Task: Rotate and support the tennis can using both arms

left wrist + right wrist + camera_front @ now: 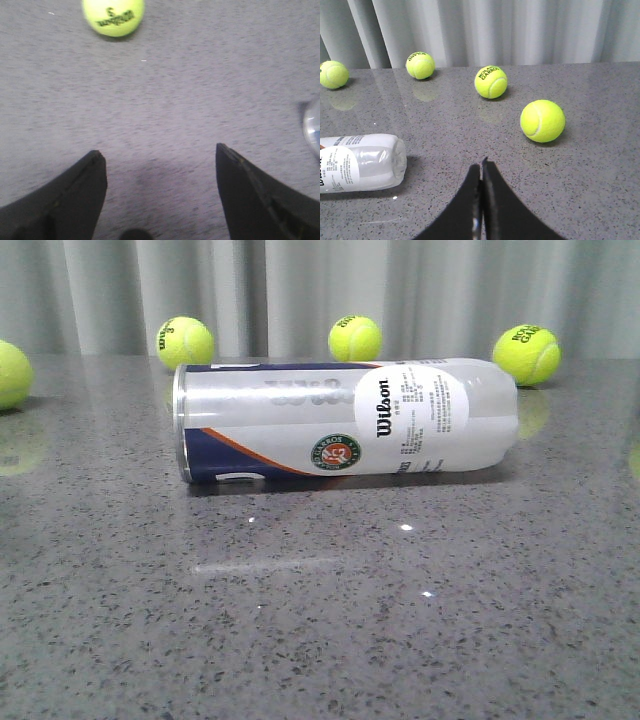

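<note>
Fingers [65, 200] of the left gripper [160, 160] stand spread wide over bare grey speckled table [200, 100], holding nothing. The right gripper [481, 172] has its two tapered tips pressed together, also with nothing between them. Neither arm shows in the front view.

Just beyond the right gripper and off to one side lies the tennis can [345, 420], on its side across the middle of the table, silver rim [181, 425] toward the robot's left and rounded closed end [500, 415] toward its right. Neither gripper touches it; only a sliver of its rim shows at the edge of the left wrist view.

It looks empty, so probably light, with thin clear walls that would flex under a hard squeeze and a smooth skin that may slip or roll. The stiffer spots to take hold are likely the rimmed end and the closed end, one gripper at each.

Farther back, tennis balls [354, 338] sit scattered before a pale curtain [320, 290].
</note>
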You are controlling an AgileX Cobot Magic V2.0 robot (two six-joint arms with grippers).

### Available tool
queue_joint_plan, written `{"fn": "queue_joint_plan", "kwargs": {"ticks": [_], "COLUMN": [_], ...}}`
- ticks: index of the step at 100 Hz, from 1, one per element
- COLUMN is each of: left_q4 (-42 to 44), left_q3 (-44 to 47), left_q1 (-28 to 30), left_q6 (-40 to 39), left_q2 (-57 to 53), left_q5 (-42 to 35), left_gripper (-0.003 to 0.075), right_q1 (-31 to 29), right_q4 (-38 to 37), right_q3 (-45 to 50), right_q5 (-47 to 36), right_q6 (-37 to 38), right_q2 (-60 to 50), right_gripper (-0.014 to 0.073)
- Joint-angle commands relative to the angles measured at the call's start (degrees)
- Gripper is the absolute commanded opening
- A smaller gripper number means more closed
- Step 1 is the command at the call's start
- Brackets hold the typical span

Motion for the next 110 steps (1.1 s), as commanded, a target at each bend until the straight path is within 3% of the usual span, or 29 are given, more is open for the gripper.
{"fn": "queue_joint_plan", "kwargs": {"ticks": [1, 47, 77, 110], "left_q4": [-9.2, -52.2, -61.2, -63.9], "left_q3": [-3.6, -10.0, -10.1, -12.3], "left_q1": [0.0, 0.0, -0.3, -8.2], "left_q6": [4.2, 27.9, 32.7, 32.7], "left_q2": [3.1, 21.6, 29.0, 35.0], "left_q5": [-1.1, 14.6, 17.8, 16.2], "left_gripper": [0.0461, 0.0461, 0.0461, 0.0461], "right_q1": [-0.3, -0.3, -0.3, -0.3], "right_q4": [-0.6, -0.6, -0.6, -0.6], "right_q3": [-1.2, -1.2, -1.2, -1.2], "right_q5": [-4.9, -4.9, -4.9, -4.9], "right_q6": [-0.2, -0.2, -0.2, -0.2], "right_q2": [0.5, 0.5, 0.5, 0.5], "right_gripper": [-0.0065, -0.0065, -0.0065, -0.0065]}}
